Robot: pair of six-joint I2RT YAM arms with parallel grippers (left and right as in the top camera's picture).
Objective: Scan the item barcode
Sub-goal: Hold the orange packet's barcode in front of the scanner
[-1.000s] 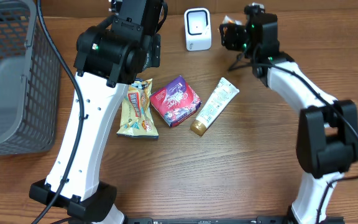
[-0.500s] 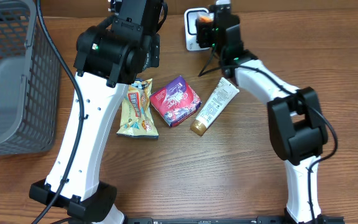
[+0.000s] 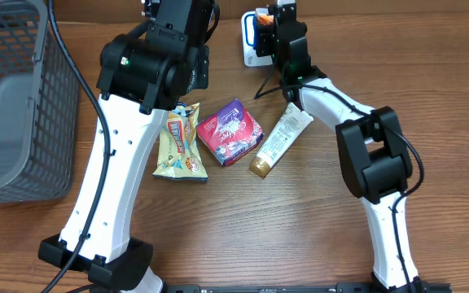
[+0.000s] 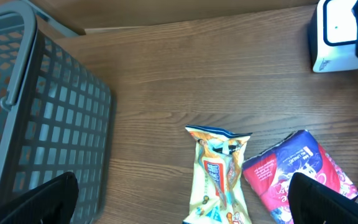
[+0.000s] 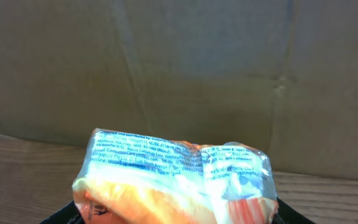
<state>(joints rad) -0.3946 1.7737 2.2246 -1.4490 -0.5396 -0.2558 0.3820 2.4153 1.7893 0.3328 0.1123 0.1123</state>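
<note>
My right gripper (image 5: 173,214) is shut on the item, a soft clear-and-orange packet (image 5: 179,180) with fine blue print across its top. From overhead, the right gripper (image 3: 271,32) holds that packet (image 3: 262,16) at the back of the table, right against the white barcode scanner (image 3: 249,49), which it partly covers. My left gripper (image 4: 182,205) hangs open above the table, its two dark fingers (image 4: 36,202) wide apart over a yellow snack bag (image 4: 219,180). The scanner (image 4: 337,34) also shows at the top right of the left wrist view.
A pink packet (image 3: 230,132) lies between the yellow snack bag (image 3: 180,142) and a cream tube with a gold cap (image 3: 282,138) mid-table. A grey mesh basket (image 3: 10,98) stands at the left edge. A cardboard wall fills the background of the right wrist view.
My right gripper has swung left with the packet, from right of the scanner to directly at it. The left arm and the items on the table have not moved.
</note>
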